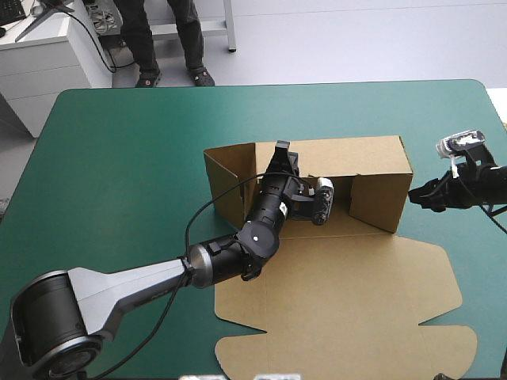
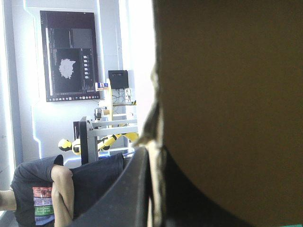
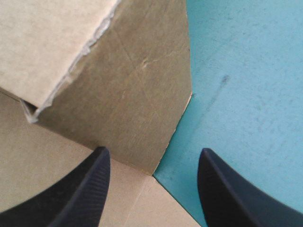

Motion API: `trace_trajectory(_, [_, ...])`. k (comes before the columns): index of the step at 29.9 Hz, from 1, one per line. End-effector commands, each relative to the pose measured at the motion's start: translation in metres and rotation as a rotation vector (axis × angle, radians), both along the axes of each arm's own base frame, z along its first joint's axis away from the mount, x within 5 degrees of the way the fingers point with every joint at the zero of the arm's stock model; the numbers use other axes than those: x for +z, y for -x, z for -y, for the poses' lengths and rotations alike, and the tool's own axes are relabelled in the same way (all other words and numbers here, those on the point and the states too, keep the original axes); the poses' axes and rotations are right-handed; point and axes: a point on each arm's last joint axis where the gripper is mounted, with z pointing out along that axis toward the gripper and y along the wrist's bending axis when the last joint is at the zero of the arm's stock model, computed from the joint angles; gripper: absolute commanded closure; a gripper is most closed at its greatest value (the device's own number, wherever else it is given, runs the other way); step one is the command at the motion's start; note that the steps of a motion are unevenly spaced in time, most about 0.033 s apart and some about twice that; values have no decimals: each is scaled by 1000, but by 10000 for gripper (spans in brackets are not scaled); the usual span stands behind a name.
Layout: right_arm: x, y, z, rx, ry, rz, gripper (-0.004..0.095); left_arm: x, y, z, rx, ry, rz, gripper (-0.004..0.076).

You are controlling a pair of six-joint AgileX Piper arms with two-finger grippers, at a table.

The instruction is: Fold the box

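Table's teal-green cover (image 1: 119,158) carries the brown box (image 1: 333,309), walls raised.

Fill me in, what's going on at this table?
The left arm's end effector reaches over the half-raised brown cardboard box and is shut on its back wall. The right end effector stands open at the box's right end, holding nothing. The lid panel lies flat on the teal-green table cover.
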Motion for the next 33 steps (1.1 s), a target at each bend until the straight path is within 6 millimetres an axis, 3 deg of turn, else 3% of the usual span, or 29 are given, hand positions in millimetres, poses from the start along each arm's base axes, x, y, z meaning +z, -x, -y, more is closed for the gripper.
trace_trajectory(1, [19,7,-9,42,-60,51,395,15,9,4,-51,53,-2,732])
trace_trajectory(10, [17,5,-9,17,-85,70,396,15,9,4,-51,53,-2,732])
trace_trajectory(19, [-22,-7,-37,-38,-65,181,395,15,9,3,-48,52,0,732])
trace_trajectory(23, [-18,-10,-42,-21,-130,258,395,15,9,3,-48,52,0,732])
trace_trajectory(33, [-18,-9,-43,-30,-162,240,395,15,9,3,-48,52,0,732])
